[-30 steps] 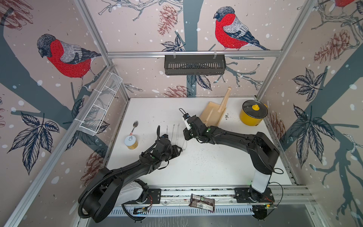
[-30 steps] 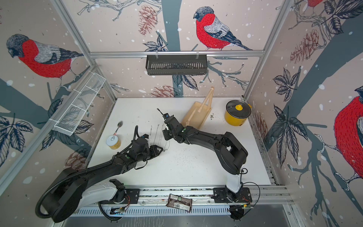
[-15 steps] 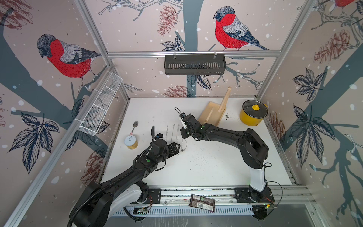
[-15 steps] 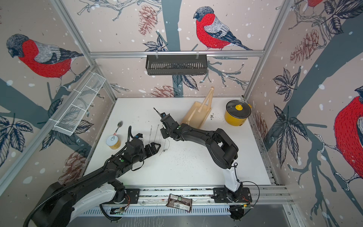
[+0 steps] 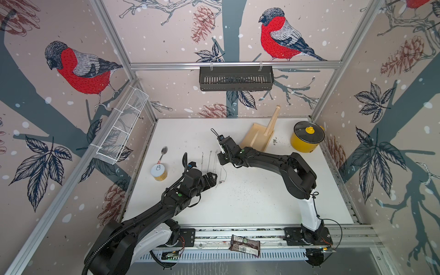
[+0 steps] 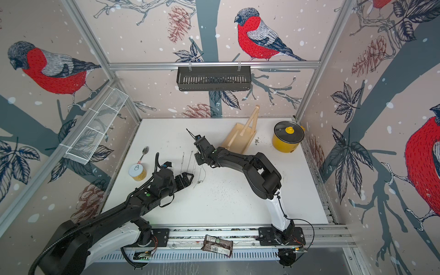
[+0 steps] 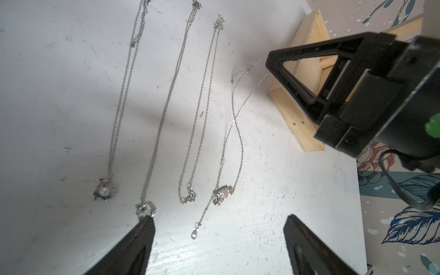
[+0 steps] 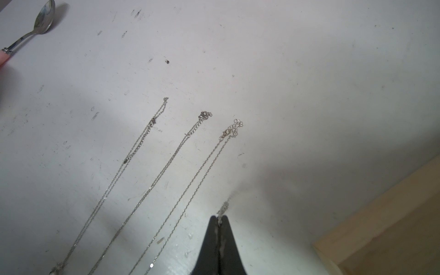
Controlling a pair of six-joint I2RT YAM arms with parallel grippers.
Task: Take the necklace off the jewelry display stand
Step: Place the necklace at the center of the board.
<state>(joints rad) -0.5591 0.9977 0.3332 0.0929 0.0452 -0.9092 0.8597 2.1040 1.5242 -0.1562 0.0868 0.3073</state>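
The pale wooden jewelry display stand [image 5: 257,140] [image 6: 238,140] lies tipped over at the back of the white table, with no chain showing on it. My right gripper [image 8: 219,217] [image 5: 220,158] is shut on the clasp end of a thin silver necklace [image 7: 238,133] [image 8: 223,209]. The chain trails down to the table, and its cluster pendant [image 7: 222,194] rests there. My left gripper [image 7: 219,219] [image 5: 215,179] stands open just short of the pendant end and holds nothing. Three other necklaces [image 7: 164,114] lie stretched out in a row beside it.
A yellow pot with a lid [image 5: 307,140] stands at the back right. A tin can [image 5: 159,172] and a spoon [image 5: 163,152] sit at the left. A black basket [image 5: 235,75] hangs on the rear rail and a white wire basket [image 5: 121,128] on the left wall. A wrapper [image 5: 244,245] lies on the front rail.
My left gripper has opened and let go of the pendant end, which now lies on the table. My right gripper has shifted slightly left, still shut on the chain.
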